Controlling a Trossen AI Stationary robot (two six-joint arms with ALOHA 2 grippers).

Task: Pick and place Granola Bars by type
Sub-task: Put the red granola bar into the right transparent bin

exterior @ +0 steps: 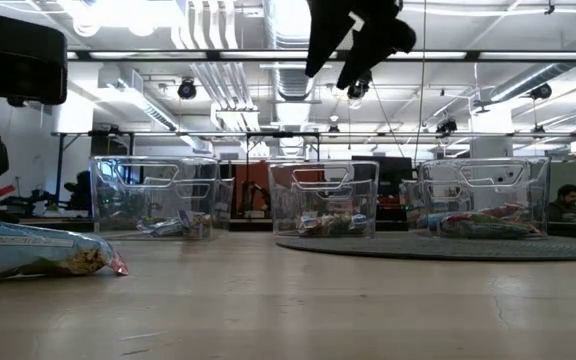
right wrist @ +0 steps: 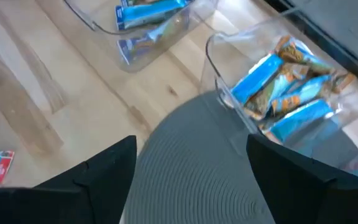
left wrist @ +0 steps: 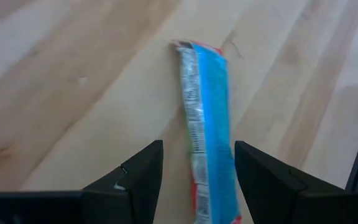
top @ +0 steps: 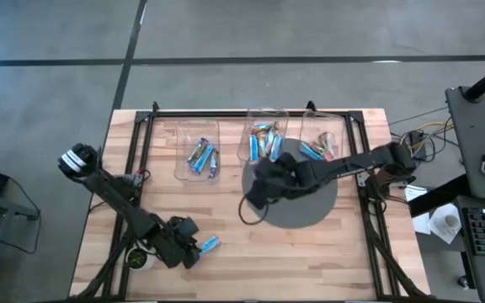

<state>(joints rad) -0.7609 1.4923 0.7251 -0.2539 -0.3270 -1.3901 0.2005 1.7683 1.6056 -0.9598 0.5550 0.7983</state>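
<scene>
Your left gripper (top: 194, 250) sits beside a blue bar (top: 210, 245) near the table's front edge; your right gripper (top: 255, 195) hovers over the grey mat (top: 310, 206), below three filled bins (top: 199, 156).

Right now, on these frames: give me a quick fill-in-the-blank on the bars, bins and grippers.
1. The clear bins on the table number ____.
2. The one loose bar on the wood has a mostly ____ wrapper.
3. That bar lies between the open fingers of the ____ gripper.
4. The right gripper hangs open above the round grey ____, holding nothing.

Missing words: three; blue; left; mat
</scene>
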